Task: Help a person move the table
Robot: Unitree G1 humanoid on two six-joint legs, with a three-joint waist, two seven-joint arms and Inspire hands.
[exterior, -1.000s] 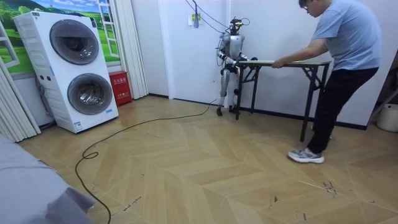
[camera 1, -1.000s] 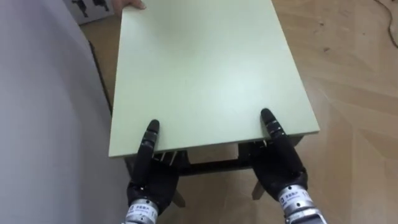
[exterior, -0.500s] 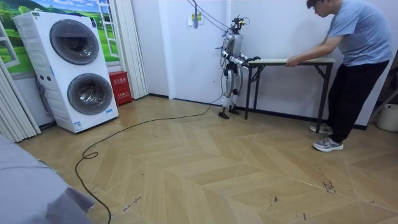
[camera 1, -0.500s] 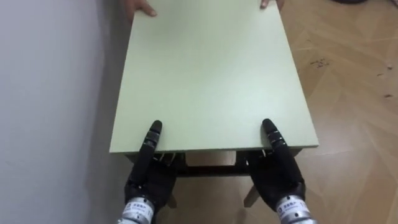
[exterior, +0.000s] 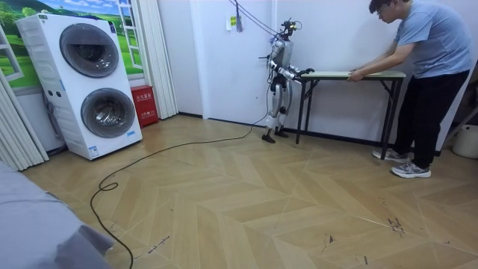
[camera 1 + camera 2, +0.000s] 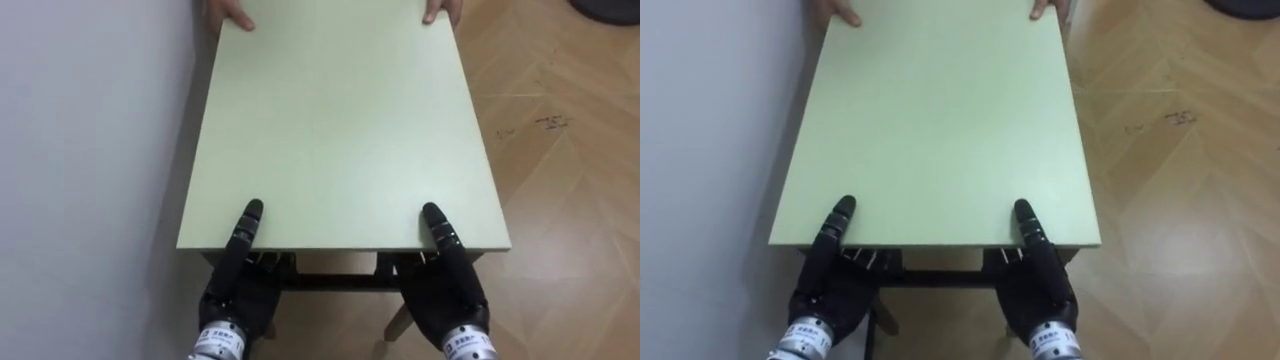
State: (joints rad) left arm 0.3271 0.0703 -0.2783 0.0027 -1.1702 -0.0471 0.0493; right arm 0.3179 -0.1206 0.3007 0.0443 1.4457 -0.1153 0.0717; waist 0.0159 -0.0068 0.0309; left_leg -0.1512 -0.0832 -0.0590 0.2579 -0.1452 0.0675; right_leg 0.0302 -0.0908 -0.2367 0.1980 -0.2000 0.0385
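eye views overlook the table (image 6: pixel 340 130); room view distant.

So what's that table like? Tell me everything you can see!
The table has a plain pale green rectangular top, smooth and bare, on dark legs. It stands level beside the white wall. The left robot hand and right robot hand pinch its near edge, thumbs on top; a person's hands hold the far end.
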